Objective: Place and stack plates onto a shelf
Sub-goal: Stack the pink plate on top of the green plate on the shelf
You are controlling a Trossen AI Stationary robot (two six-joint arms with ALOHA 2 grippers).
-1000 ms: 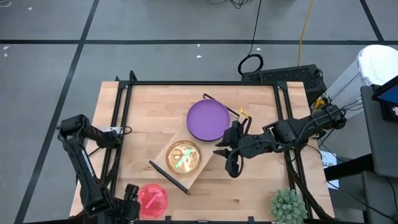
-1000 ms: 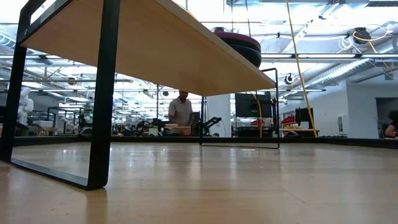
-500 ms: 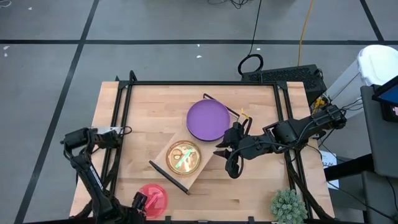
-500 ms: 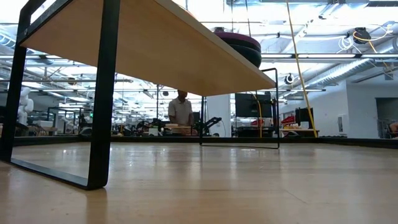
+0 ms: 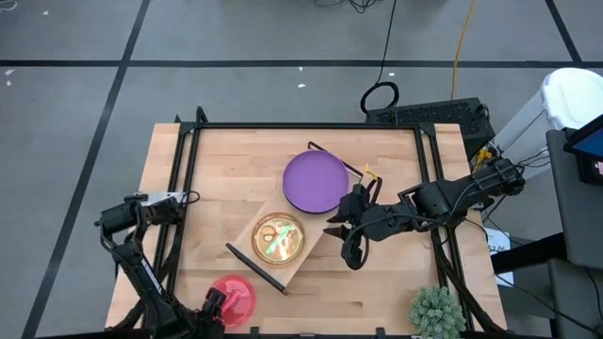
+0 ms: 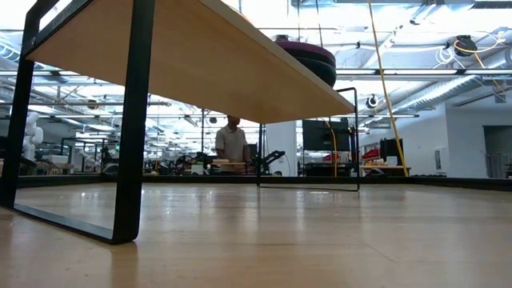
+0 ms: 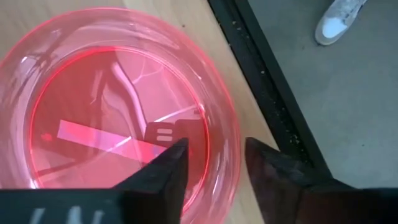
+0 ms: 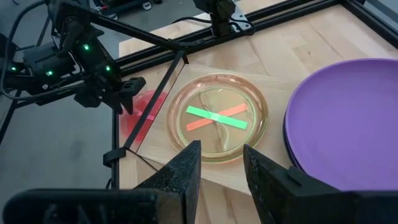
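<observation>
Counter carries a tilted shelf, wood board with black frame ends, near the middle. On the shelf: purple plate, stacked on a darker plate whose edge shows in the low and right wrist views. Beside it on the same board, a clear yellowish plate with green and pink strips showing in it. Pink plate lies off the shelf, on the counter's near-left corner, close to the edge. Spiky green plant sits at the near-right corner, well apart from everything. Black rails run along the counter sides; the shelf's black end bar lies between the pink plate and the yellowish one.

Hard to see: the low view is mostly the shelf's underside and a leg, and the counter surface beyond is blocked. A person stands far back in the room. In the high view my left hand is cut by the picture's bottom edge. A shoe shows on the floor past the counter edge.

My left hand is at the pink plate: fingers straddle its rim, one inside the dish, one outside, jaws partly open with a gap on both sides, not clamped. My right hand hovers by the shelf's right edge, just beside the purple plate, fingers narrowly apart, holding nothing.
</observation>
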